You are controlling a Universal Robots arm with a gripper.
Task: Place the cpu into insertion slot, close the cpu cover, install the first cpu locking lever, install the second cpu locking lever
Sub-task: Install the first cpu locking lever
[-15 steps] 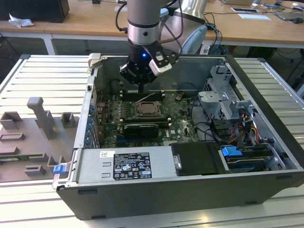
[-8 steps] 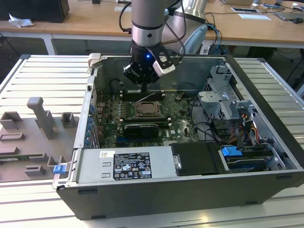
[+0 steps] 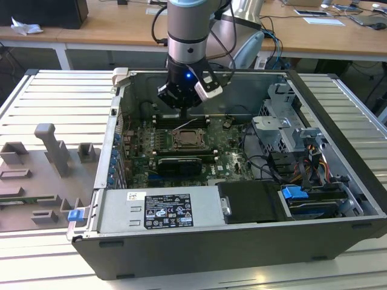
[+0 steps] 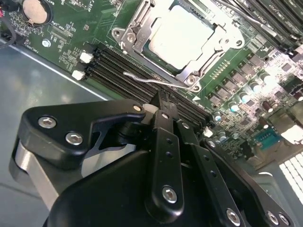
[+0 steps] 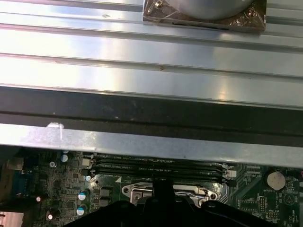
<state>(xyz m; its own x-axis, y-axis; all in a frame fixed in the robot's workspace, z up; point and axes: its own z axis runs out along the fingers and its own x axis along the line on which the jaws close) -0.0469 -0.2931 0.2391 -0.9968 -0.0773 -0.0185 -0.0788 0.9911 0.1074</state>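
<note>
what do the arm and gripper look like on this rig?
Arm: silver-grey cylinder with a pale blue cap, black wrist with a blue light, white block on its side, black cables alongside. Gripper: matte black linkages with silver screws.

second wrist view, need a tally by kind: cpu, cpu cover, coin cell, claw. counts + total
cpu: 1
cpu cover: 1
coin cell: 1
claw: 1
Total: 4
</note>
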